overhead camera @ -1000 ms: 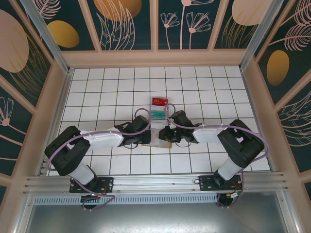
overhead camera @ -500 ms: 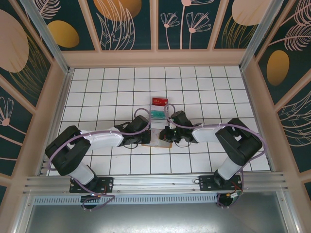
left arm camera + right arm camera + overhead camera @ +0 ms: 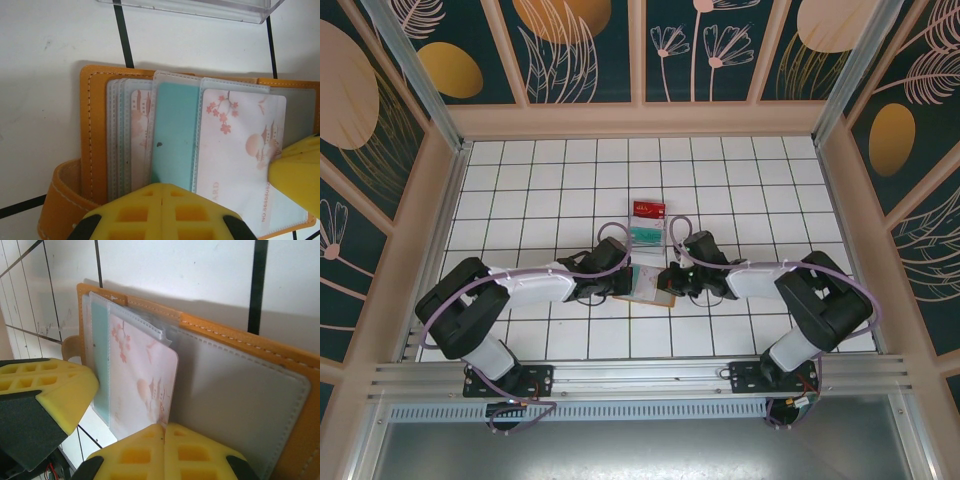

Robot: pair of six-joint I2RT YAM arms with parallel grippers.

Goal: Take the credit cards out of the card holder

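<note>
Now blossom card (image 3: 240,150) sleeved in card holder (image 3: 92,145); left claw (image 3: 162,197) clamps holder; right claw (image 3: 164,435) clamps card

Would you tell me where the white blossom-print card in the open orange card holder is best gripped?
Probably by the white blossom-print card's long edge that juts past the clear sleeve over the orange card holder's grey flap. Come from that flap side; the opposite edge is tucked among sleeves.
</note>
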